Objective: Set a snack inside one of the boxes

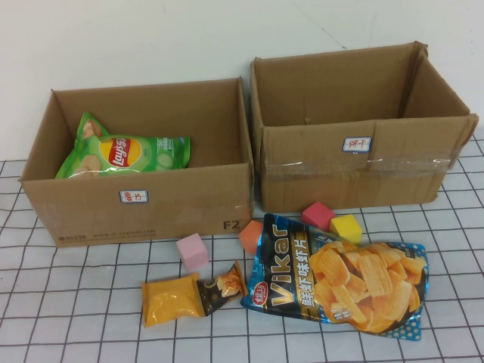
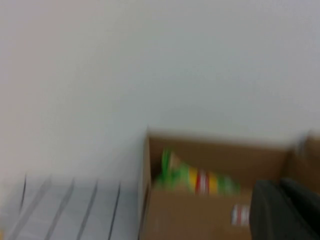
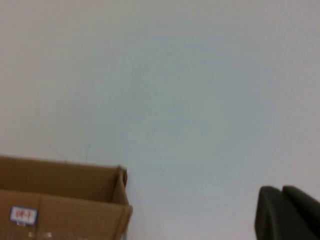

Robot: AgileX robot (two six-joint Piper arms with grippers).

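Two open cardboard boxes stand at the back of the table. The left box [image 1: 136, 206] holds a green Lay's chip bag [image 1: 121, 155]. The right box [image 1: 363, 170] shows nothing inside. A blue Vikar chip bag [image 1: 340, 280] and a small orange snack packet [image 1: 189, 296] lie flat in front of the boxes. Neither arm shows in the high view. My left gripper [image 2: 280, 210] is shut and empty, raised and facing the left box [image 2: 200, 215] and its green bag [image 2: 195, 179]. My right gripper [image 3: 282, 212] is shut and empty, off to one side of the right box [image 3: 65, 200].
Foam cubes lie between the boxes and the snacks: pink [image 1: 192, 251], orange [image 1: 251, 236], red [image 1: 318, 215] and yellow [image 1: 345, 227]. The table has a white cloth with a black grid [image 1: 76, 318]. A plain white wall stands behind the boxes.
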